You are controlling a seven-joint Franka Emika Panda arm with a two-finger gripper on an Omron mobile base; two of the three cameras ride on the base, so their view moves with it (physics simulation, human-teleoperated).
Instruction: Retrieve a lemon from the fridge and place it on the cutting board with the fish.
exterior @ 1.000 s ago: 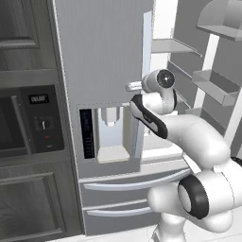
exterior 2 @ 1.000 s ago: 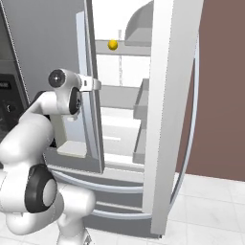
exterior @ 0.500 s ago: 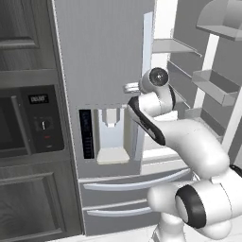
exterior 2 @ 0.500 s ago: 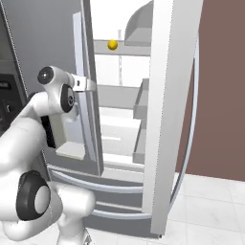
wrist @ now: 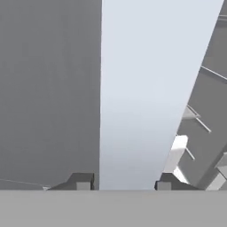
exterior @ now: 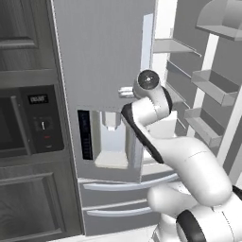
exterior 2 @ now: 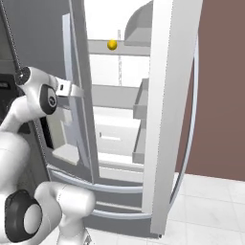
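My two-finger gripper clamped narrow around the pale long vertical handle at the edge of the tall grey French-door fridge's left door, small round yellow-orange lemon on the white upper shelf, near its front edge.

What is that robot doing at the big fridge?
The white robot arm has its claw shut on the long handle of the fridge's left door. The right door already stands wide open. Inside, a small yellow lemon sits on a high shelf, not yet touched.
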